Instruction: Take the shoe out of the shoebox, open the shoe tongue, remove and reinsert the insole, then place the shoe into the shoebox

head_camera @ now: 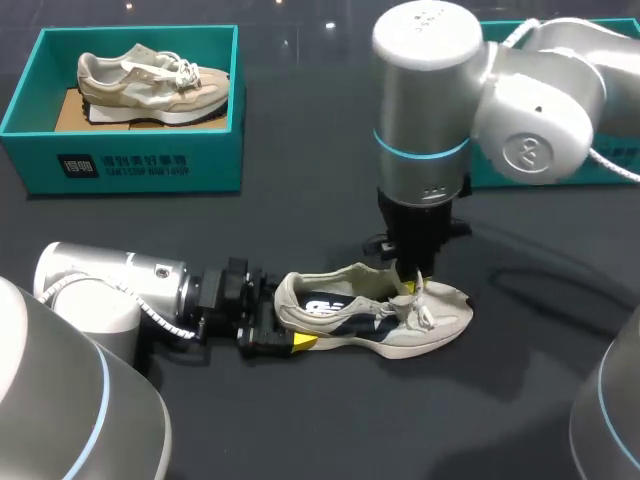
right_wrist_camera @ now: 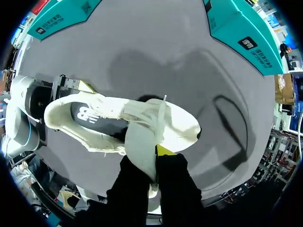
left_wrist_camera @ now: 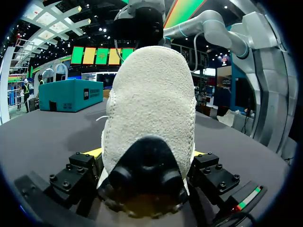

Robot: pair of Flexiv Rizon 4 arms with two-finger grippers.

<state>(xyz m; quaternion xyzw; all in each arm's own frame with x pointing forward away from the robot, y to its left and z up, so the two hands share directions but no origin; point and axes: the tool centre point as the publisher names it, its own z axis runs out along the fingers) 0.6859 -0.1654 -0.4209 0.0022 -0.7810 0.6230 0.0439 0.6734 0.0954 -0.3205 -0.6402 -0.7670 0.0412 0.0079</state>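
Well beyond my left gripper point(head_camera: 268, 322) stands a teal box point(head_camera: 130, 160) with another shoe point(head_camera: 150, 85) in it. That is not the one I am working on.

The shoe point(head_camera: 350, 315) lies on its sole on the table point(head_camera: 300, 420), out of any box. My left gripper is clamped on its heel, one finger on each side. The heel fills most of the wrist view, so I judge both sides are touching without seeing it fully. Just ahead of those fingers, the dark insole point(head_camera: 330, 305) sits inside the shoe.

Further along, my right gripper point(head_camera: 415, 280) comes down from above and pinches the tongue point(right_wrist_camera: 141, 146), which stands lifted between its fingers with the laces loose beside it. Behind my right arm is a second teal box point(head_camera: 600, 150), mostly hidden.

The risks I see:
- The tongue is thin and soft. If I pull harder, it could slip out of the pinch and flop back over the insole.
- If the heel clamp is weak, pulling on the tongue would lift or twist the whole shoe.
- A loose lace could catch my right fingers as I let go.
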